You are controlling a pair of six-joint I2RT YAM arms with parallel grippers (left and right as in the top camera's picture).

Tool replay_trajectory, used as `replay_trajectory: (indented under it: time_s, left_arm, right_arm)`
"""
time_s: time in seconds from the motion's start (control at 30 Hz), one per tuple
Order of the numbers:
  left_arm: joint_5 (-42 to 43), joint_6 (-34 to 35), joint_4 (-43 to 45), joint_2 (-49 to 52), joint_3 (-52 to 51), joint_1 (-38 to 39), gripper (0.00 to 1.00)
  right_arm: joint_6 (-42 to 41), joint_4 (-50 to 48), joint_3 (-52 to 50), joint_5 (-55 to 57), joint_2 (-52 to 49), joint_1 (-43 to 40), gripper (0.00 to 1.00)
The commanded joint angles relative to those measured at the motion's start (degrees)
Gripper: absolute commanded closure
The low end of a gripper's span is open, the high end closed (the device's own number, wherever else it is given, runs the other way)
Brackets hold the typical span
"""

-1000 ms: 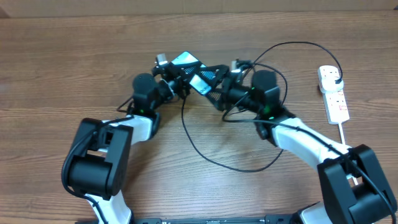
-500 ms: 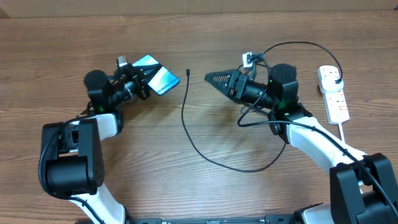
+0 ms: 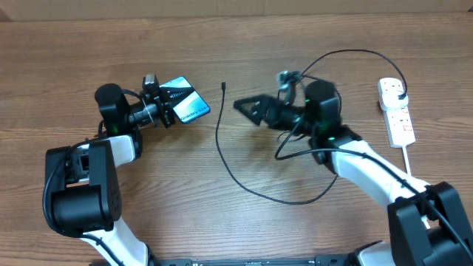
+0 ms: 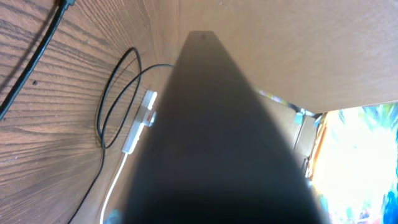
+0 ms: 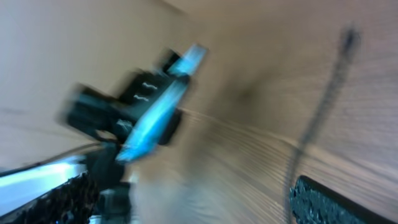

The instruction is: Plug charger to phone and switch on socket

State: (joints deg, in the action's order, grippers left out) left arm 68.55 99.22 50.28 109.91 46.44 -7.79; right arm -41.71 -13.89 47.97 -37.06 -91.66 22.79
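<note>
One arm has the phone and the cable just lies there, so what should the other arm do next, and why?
Probably the right hand, open and empty, should lower onto the charger at its free tip, which lies on the table between the arms, and pinch it. The left hand is shut on the phone, which has nothing plugged in yet.

overhead looks straight down; right wrist view (low, blurred) also catches the phone [image 3: 186, 106].

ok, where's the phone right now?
In the overhead view the phone sits left of centre, gripped across its middle by the left gripper, with the charger's loose connector tip just to its right on the table.
</note>
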Motion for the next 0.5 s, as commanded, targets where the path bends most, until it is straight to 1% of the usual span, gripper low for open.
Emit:
replay_trajectory:
  time_s: [0.0,0.13,0.2,0.23,0.33,0.47]
  left_arm:
    - [1.62,-0.17,0.31,-0.17,1.33,-2.47,0.96]
    - [1.53,-0.20,0.31,-0.17,2.27,-5.07,0.96]
    - [1.53,-0.20,0.28,-0.17,2.84,-6.32,0.96]
    - [1.57,-0.24,0.31,-0.17,3.19,-7.04,0.96]
    - [1.68,-0.22,0.28,-0.17,4.02,-8.90,0.96]
    - [2.56,-0.24,0.28,-0.17,4.98,-10.93,0.96]
  right_arm:
    - [6.95,5.31,4.26,15.56,1.11,3.56,0.00]
    - [13.31,14.12,9.97,28.20,1.09,6.54,0.06]
    - [16.17,16.02,11.65,33.35,0.98,7.67,0.19]
    - [17.18,16.24,12.09,35.50,0.85,8.15,0.21]
    - [18.27,15.65,12.44,39.39,-0.04,8.94,0.21]
    - [18.23,13.29,13.55,39.80,-3.89,8.94,0.21]
